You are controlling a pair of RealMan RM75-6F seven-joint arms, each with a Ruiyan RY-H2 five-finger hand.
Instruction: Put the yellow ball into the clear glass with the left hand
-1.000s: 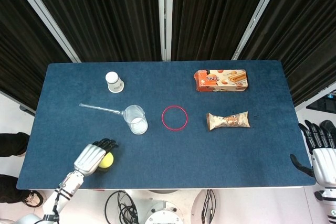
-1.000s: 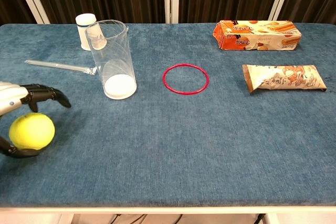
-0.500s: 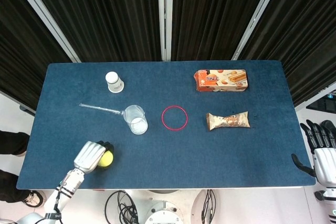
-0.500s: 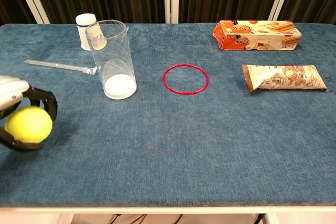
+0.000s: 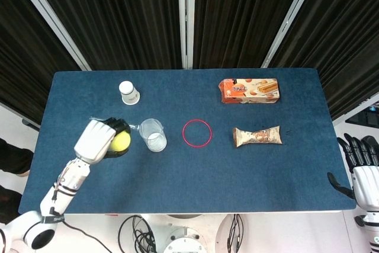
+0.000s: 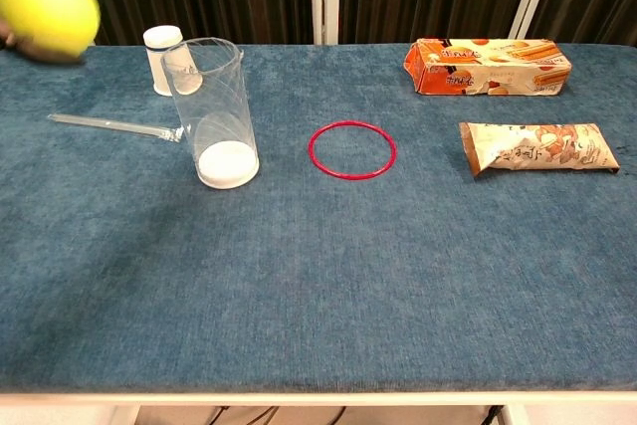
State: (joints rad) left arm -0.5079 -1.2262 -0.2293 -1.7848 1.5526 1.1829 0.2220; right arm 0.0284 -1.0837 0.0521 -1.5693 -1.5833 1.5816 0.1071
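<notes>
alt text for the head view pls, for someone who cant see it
Overhead view of a dark blue table: the robot's left hand holds a yellow ball just left of an upright clear glass. Also on the table are a white capped bottle, a red ring, an orange biscuit box and a snack bar wrapper; the right hand waits open off the right edge.

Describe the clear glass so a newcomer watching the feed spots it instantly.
On the blue table, look left of the red ring at the centre. The clear glass stands there upright, just right of the left hand holding the yellow ball. Unlike the white capped bottle behind it, it is see-through, with a white bottom.
</notes>
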